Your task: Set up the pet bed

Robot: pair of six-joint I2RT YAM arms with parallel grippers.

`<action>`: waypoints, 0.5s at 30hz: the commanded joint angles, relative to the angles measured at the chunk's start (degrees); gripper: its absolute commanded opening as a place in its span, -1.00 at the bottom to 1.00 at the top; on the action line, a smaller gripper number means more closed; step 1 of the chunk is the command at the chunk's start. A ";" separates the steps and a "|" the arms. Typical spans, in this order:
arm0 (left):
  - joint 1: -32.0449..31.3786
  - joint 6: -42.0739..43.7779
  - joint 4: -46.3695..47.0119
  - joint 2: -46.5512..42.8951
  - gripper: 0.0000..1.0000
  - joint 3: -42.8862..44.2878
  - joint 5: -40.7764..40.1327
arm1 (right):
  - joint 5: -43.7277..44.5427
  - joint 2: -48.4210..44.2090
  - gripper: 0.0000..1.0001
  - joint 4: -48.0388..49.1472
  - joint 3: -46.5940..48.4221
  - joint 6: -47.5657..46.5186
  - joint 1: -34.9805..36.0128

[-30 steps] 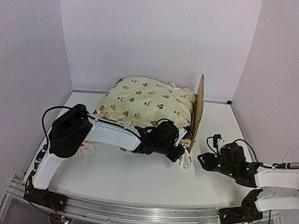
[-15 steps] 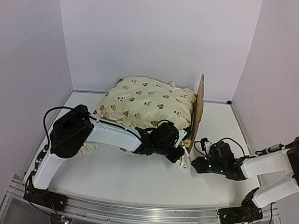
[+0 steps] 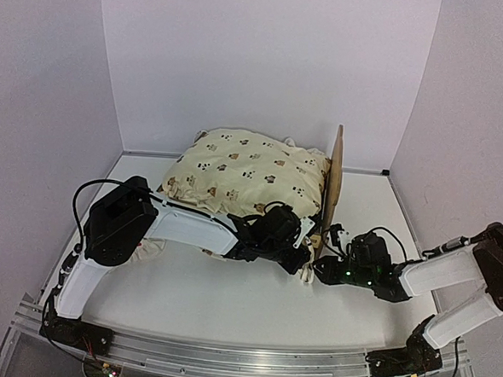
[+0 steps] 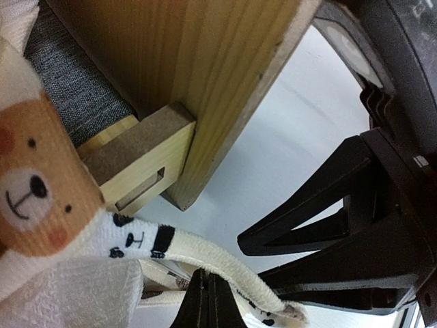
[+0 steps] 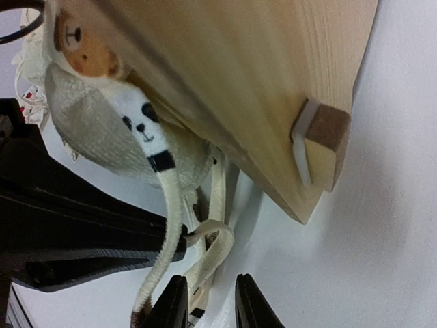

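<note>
Standing on the desk (image 3: 228, 298): the pet bed (image 3: 332, 185), toward the back and about midway across, most of its frame hidden.
Headboard (image 5: 239, 75): pale plywood, upright at the bed's right end, seen edge-on from the overhead camera.
Bed base: dark grey fabric (image 4: 68, 75) shows inside the side rail in the left wrist view, next to a bear print.
Quilt (image 3: 244, 171): cream with an animal print, heaped over the bed. Its ruffled edge spills off the near right corner down to the desk.
Trim (image 5: 167, 205): a narrow white strip from the quilt's edge, hanging below a panda print.
Left claw (image 4: 205, 304): clenched tight, low at the bed's near right corner. The trim drapes across its tips, but I cannot tell whether any cloth is pinched.
Right claw (image 5: 212, 304): released, with its fingers a little apart just beside the headboard's foot. A loop of the trim hangs between them, against one finger.
Claws together: very close and facing each other at that corner.
</note>
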 commanded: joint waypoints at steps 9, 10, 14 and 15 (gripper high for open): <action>0.28 -0.55 3.21 -1.29 -1.00 -0.53 1.97 | -0.78 4.27 -0.34 7.90 0.25 3.16 -0.01; 0.28 -0.61 3.33 -1.51 -1.00 -0.77 1.97 | -0.62 4.51 -0.34 8.03 0.20 3.38 -0.02; 0.30 -1.07 4.08 -2.23 -1.00 -1.59 2.31 | -1.80 5.87 -0.33 9.35 0.13 4.83 -0.01; 0.28 -1.25 4.18 -2.40 -1.00 -1.75 2.29 | -2.14 6.03 -0.33 9.84 -0.09 5.26 -0.04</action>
